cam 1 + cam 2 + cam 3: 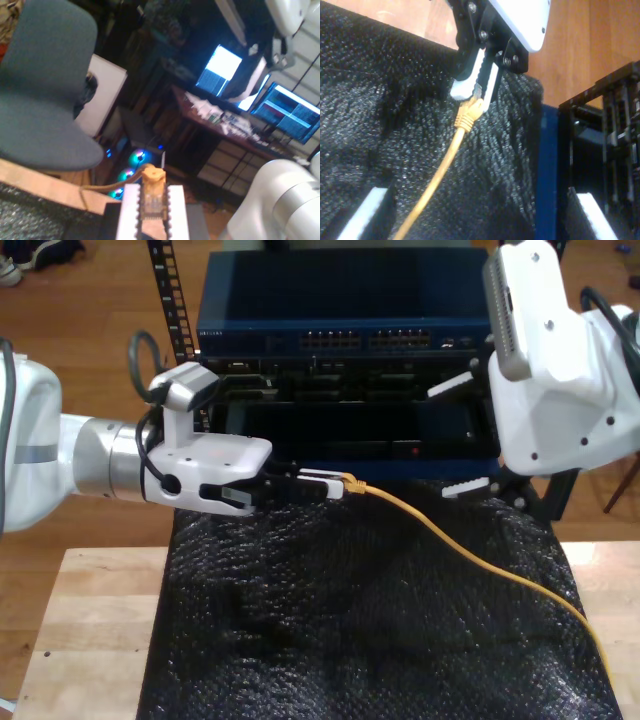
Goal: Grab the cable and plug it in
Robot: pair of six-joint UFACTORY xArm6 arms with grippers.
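Seen from the exterior view: network switch [340, 340] at 12 o'clock, atop the rack chassis [350, 410], behind the bubble-wrap mat [360, 620]. Mat spread over the wooden table [80, 630], from centre down to 6 o'clock. My first gripper [325, 486] reaching in from 9 o'clock, above the mat's far edge, plug [349, 483] between its fingers. Cable [480, 560] trailing across the mat toward 4 o'clock. My second gripper [462, 437] at 2 o'clock, before the chassis.

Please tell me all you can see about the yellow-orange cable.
The cable is thin, yellow-orange and looks rubbery. Its moulded boot and small clear plug sit clamped between the white fingers of my first gripper. From there it trails loosely across the black textured mat towards the exterior view's lower right. It is not plugged in.
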